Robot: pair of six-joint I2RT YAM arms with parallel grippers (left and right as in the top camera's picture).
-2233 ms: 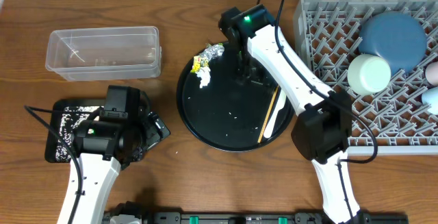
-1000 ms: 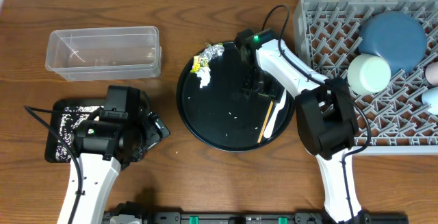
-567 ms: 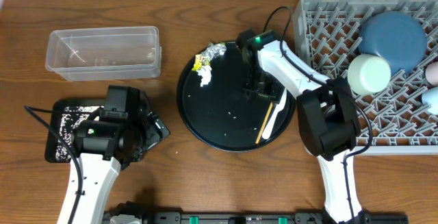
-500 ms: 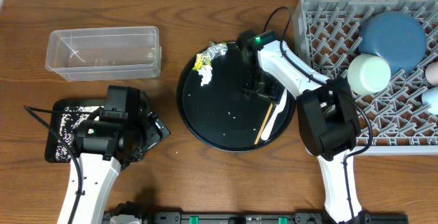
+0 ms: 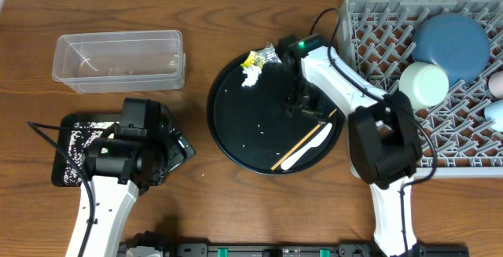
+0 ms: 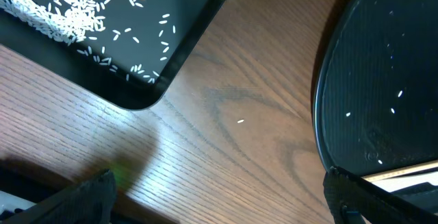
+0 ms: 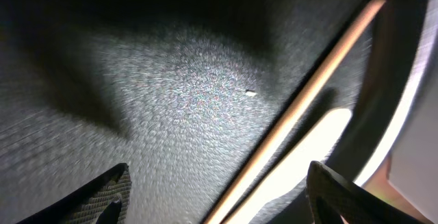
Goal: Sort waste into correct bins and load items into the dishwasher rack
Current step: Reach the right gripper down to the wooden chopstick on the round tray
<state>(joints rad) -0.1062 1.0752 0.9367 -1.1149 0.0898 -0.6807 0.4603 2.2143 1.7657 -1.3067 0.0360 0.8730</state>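
Above the large round black tray (image 5: 236,123): right claw (image 5: 302,109) hangs low, jaws spread wide, holding nothing.
Under and just beside it: thin wooden chopsticks (image 7: 301,104) and white spoon (image 7: 315,142), lying alongside each other.
Farther off, at the tray's far rim: crumpled silver foil, yellow wrapper and white paper scraps (image 5: 258,58).
Left claw (image 6: 219,203): wide, empty, beside the shallow black rectangular tray (image 6: 178,53) of white rice grains (image 6: 61,5).
Risk: closing askew could pinch spoon with chopsticks, or nudge the loose tray so they slide off.
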